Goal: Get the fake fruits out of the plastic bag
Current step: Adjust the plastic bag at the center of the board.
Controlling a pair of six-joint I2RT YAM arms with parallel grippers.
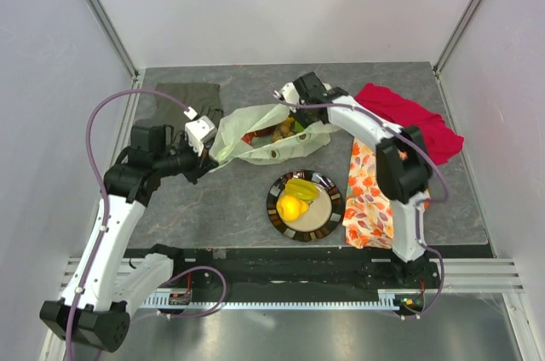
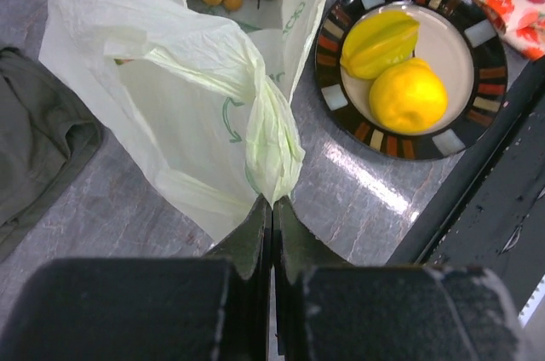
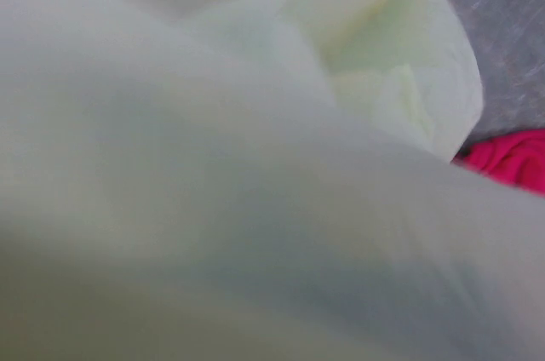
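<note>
At top-view centre the plastic bag (image 1: 243, 138) is lying limp and slippery, fake fruits (image 1: 275, 131) inside. Left gripper (image 2: 272, 208) is pinching its twisted handle, likely the best hold; we are not making out the right gripper (image 1: 282, 98) jaws.

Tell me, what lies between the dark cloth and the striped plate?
The pale plastic bag, its handle pinched by the left claw. The left wrist view shows it spread from the dark cloth toward the plate.
</note>
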